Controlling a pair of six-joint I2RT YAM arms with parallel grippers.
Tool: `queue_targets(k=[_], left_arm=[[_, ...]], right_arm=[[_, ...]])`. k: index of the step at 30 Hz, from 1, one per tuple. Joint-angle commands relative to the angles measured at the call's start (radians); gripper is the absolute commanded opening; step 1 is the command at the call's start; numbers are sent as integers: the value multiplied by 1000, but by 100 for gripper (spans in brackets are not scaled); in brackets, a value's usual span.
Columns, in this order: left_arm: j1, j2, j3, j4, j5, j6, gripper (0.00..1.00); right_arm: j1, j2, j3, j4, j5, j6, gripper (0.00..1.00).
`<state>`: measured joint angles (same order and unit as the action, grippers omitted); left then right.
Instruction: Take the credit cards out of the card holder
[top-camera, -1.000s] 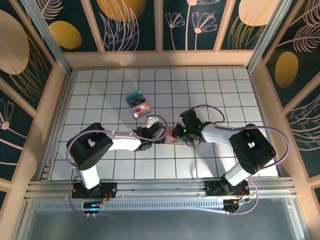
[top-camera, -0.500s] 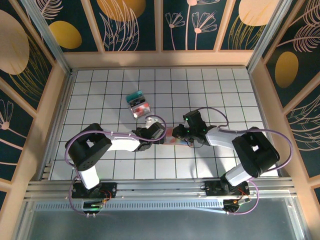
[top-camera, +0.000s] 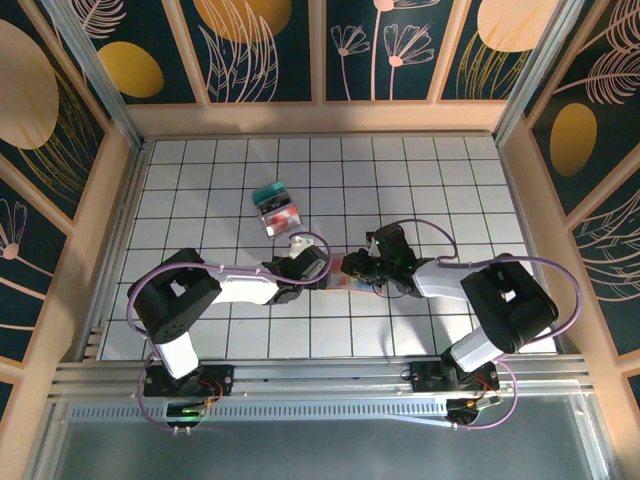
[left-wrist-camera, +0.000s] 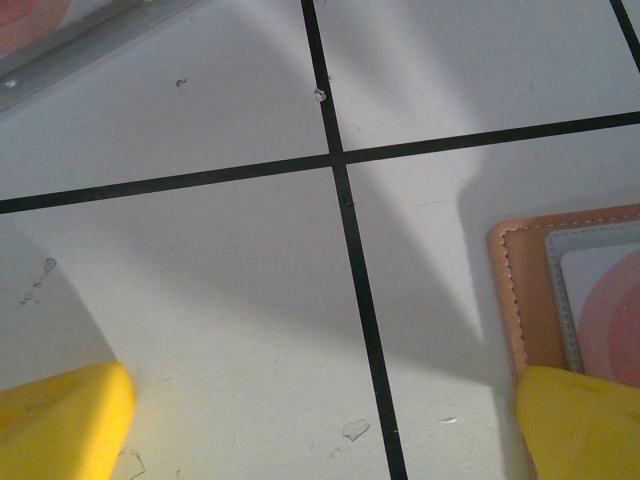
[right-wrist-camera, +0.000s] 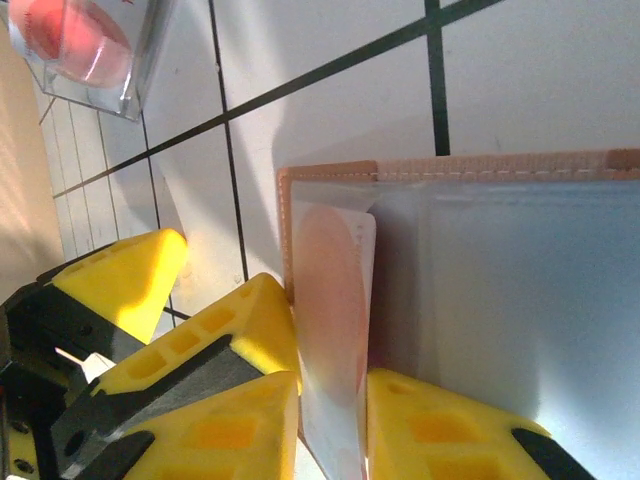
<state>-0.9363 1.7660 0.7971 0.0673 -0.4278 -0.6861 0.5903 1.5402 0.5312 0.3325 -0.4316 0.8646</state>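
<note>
Holder (top-camera: 347, 275): lies opened flat on the table (top-camera: 200, 180), near its middle and a little toward the arms, between the two grippers. Blue-grey inside faces up. Its long axis runs left to right across the table, one end toward each arm. In the right wrist view a salmon border with stitching runs along the far edge and turns down the left end.

Card (right-wrist-camera: 330, 320): pale, with a soft salmon disc. It lies in the pocket at the holder's left end, its face at a slant to the right wrist camera. The left wrist view shows the same rounded salmon pattern in the holder's pocket.

Right gripper (right-wrist-camera: 335, 425): jaws nearly closed, but not pinching the card seen between the yellow fingertips (right-wrist-camera: 440, 435).

Left gripper (left-wrist-camera: 320, 430): jaws spread wide, holding nothing. One yellow fingertip (left-wrist-camera: 585, 425) overlaps the holder's left end; whether it presses on it cannot be told. The other sits over bare tile.

Loose cards (top-camera: 276, 208): a small pile, well apart from the holder, farther back and left. One is teal, one red and pale. Seen from the right wrist, the nearest shows a red disc under a clear face.

Markings: small red marks beside that disc, too small to read. No brand or legible writing on the holder or card.
</note>
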Motion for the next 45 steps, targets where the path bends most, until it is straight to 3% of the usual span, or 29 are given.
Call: queue_targets(k=[1, 8, 35, 45], left_arm=[[-28, 12, -35, -106, 106, -47, 99], [-27, 16, -33, -135, 83, -83, 99], [-28, 78, 4, -202, 46, -123, 99], [-27, 74, -16, -198, 43, -132, 99]], right_arm=[[9, 27, 16, 102, -67, 9, 24], [-2, -4, 18, 58, -64, -21, 15], [-95, -97, -11, -65, -72, -76, 13], [-106, -109, -8, -138, -8, -87, 6]])
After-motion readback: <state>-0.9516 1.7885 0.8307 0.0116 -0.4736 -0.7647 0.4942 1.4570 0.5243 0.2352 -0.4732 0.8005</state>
